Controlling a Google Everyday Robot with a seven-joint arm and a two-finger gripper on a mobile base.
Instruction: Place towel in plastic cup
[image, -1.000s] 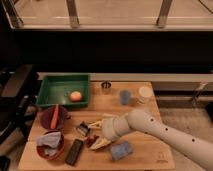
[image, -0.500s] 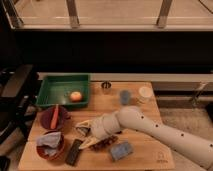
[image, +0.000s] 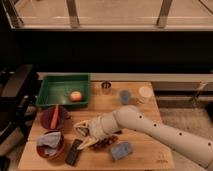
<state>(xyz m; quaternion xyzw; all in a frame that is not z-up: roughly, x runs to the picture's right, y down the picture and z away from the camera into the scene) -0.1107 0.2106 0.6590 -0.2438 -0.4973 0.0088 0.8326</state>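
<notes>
The towel (image: 48, 141) is a crumpled blue-grey cloth lying in a red bowl (image: 53, 151) at the table's front left. The plastic cup (image: 125, 96) is small and blue and stands upright at the back, right of centre. My gripper (image: 83, 135) is at the end of the white arm (image: 150, 131), low over the table just right of the towel bowl and apart from it. Its beige fingers (image: 80, 126) are spread open with nothing between them.
A green tray (image: 55, 85) with an orange fruit (image: 75, 96) is at the back left. A dark bowl with a carrot (image: 54, 117), a dark bar (image: 74, 151), a blue sponge (image: 121, 150), a metal cup (image: 106, 86) and a white cup (image: 145, 93) share the table (image: 105, 107).
My gripper has moved left and slightly forward, from the table's middle toward the bowl with the towel. The objects have not moved.
</notes>
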